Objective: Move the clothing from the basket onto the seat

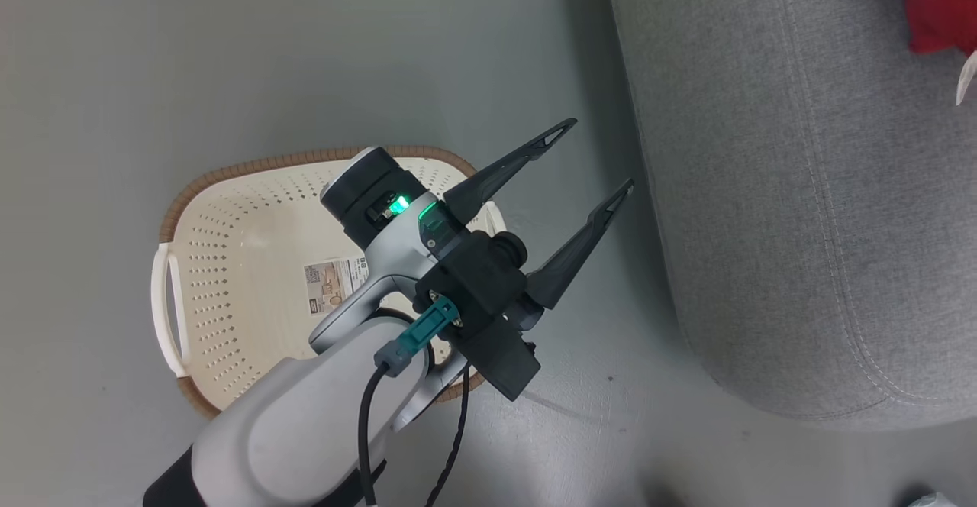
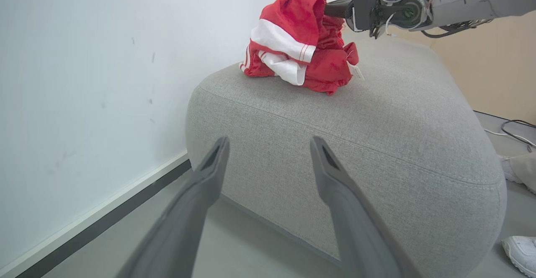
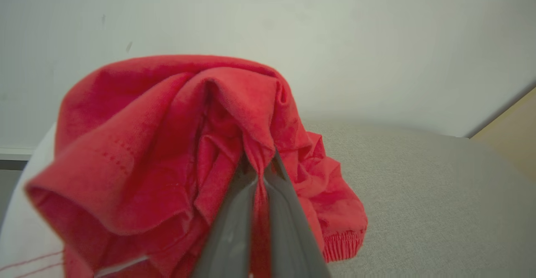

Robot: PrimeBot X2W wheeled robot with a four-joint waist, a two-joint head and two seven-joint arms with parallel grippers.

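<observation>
Beside the basket (image 1: 252, 165), the left claw (image 1: 601, 152) gapes toward the seat (image 1: 801, 186); the right claw (image 3: 260, 167) pinches clothing (image 3: 146, 144).

Three cameras, one seat (image 1: 801, 186) in common.
The head view looks steeply down from above: basket (image 1: 229, 278) at centre left, the seat's edge along the right, the clothing (image 1: 939, 11) in the upper right corner. The left wrist view sits above the seat's height, facing nearly level along the left gripper (image 2: 270, 142) and across the seat to the clothing at top centre, well apart. The right wrist view is hard against that same clothing — red fabric at left and centre, seat at lower right.
</observation>
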